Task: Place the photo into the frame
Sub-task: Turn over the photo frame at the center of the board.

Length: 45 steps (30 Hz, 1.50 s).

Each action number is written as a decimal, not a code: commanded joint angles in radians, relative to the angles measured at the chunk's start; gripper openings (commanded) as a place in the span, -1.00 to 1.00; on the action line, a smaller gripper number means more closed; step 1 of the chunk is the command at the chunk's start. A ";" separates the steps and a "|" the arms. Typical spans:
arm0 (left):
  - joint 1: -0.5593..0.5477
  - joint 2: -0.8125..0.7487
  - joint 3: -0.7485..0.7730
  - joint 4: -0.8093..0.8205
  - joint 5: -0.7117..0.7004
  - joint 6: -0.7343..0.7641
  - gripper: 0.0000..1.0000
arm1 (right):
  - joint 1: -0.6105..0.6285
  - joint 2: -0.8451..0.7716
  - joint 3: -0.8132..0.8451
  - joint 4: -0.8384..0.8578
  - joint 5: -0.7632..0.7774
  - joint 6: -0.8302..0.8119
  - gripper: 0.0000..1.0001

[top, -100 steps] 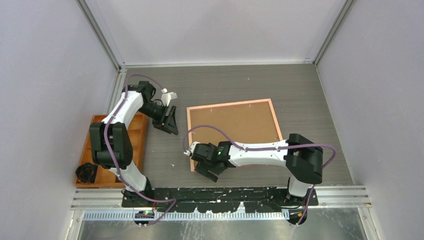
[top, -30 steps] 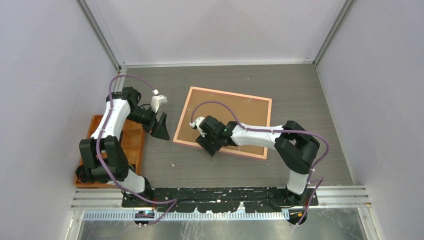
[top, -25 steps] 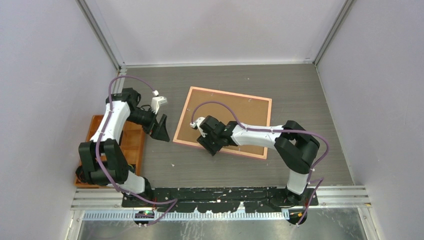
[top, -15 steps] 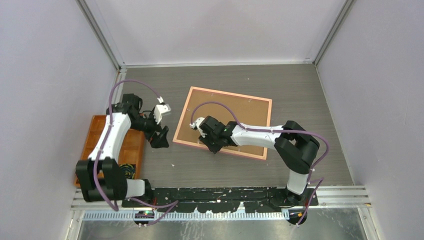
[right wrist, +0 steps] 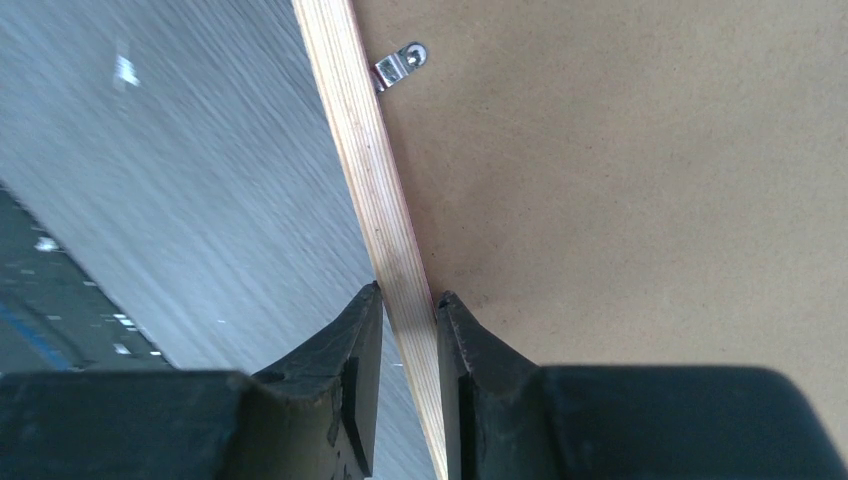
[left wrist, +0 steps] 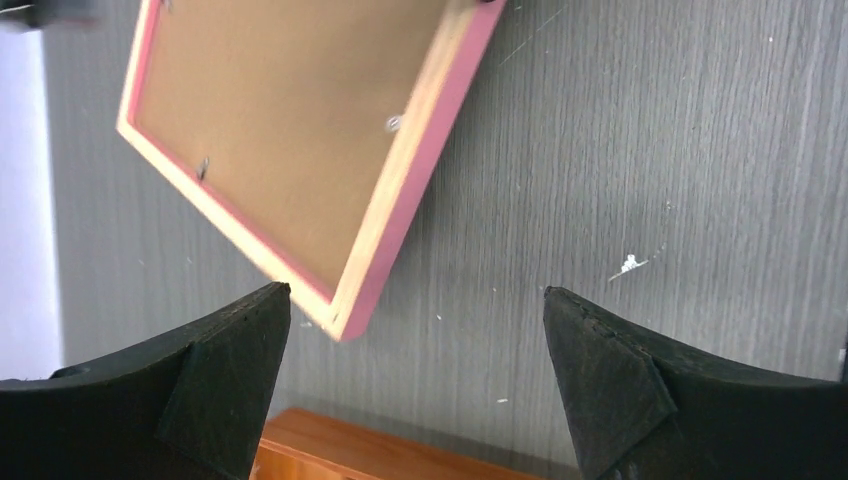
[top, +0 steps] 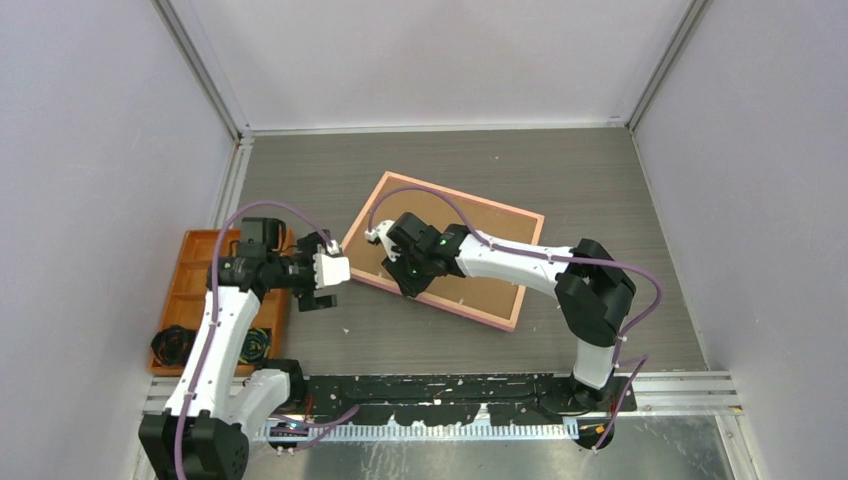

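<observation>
The frame (top: 465, 194) lies back-up in the middle of the table, its light wood border around a brown backing board (top: 490, 255). My right gripper (top: 404, 282) is shut on the frame's near-left border, one finger on each side of the wood strip (right wrist: 395, 250). My left gripper (top: 316, 296) hangs open and empty just left of the frame's near corner (left wrist: 345, 320), above bare table. In the left wrist view the frame's outer edge (left wrist: 430, 150) shows pink. The photo is out of view.
An orange compartment tray (top: 190, 290) sits at the left table edge, with black cable bundles (top: 175, 345) in its near cells; its rim (left wrist: 380, 450) shows under my left gripper. Small metal clips (right wrist: 398, 62) line the backing. Grey walls enclose the table.
My right gripper has shut on the frame's border and swung the frame, its near-left end shifting left. My left arm has drawn back toward the tray and its jaws have opened wider.
</observation>
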 commanded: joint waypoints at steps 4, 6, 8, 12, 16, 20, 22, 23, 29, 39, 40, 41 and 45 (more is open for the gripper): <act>-0.118 -0.199 -0.173 0.291 -0.006 0.154 0.94 | -0.055 -0.100 0.162 -0.074 -0.204 0.091 -0.80; -0.145 -0.214 -0.200 0.361 -0.032 0.193 0.89 | -0.067 -0.111 0.183 -0.085 -0.239 0.104 -0.80; -0.171 -0.203 -0.218 0.436 -0.067 0.190 0.88 | -0.077 -0.119 0.194 -0.091 -0.262 0.115 -0.81; -0.217 -0.116 -0.183 0.484 -0.143 0.234 0.80 | -0.095 -0.130 0.227 -0.117 -0.306 0.136 -0.81; -0.286 -0.017 -0.159 0.627 -0.270 0.221 0.34 | -0.110 -0.141 0.258 -0.146 -0.321 0.142 -0.81; -0.307 0.061 -0.107 0.671 -0.304 0.224 0.12 | -0.131 -0.144 0.297 -0.173 -0.337 0.155 -0.81; -0.322 0.082 -0.093 0.717 -0.328 0.206 -0.04 | -0.136 -0.138 0.323 -0.207 -0.336 0.152 -0.81; -0.328 0.085 -0.094 0.745 -0.334 0.197 -0.11 | -0.138 -0.134 0.331 -0.220 -0.333 0.148 -0.80; -0.331 0.115 -0.100 0.819 -0.349 0.229 -0.64 | -0.155 -0.135 0.366 -0.256 -0.340 0.162 -0.80; -0.337 0.130 0.184 0.514 -0.294 0.091 -0.99 | -0.171 -0.264 0.416 -0.368 -0.139 -0.020 0.39; -0.337 0.135 0.218 0.469 -0.288 0.091 -0.99 | -0.168 -0.281 0.416 -0.386 -0.125 -0.047 0.44; -0.337 0.139 0.247 0.424 -0.280 0.087 -0.99 | -0.162 -0.294 0.419 -0.407 -0.103 -0.077 0.47; -0.337 0.141 0.312 0.333 -0.253 0.066 -0.99 | -0.093 -0.320 0.435 -0.496 0.021 -0.179 0.54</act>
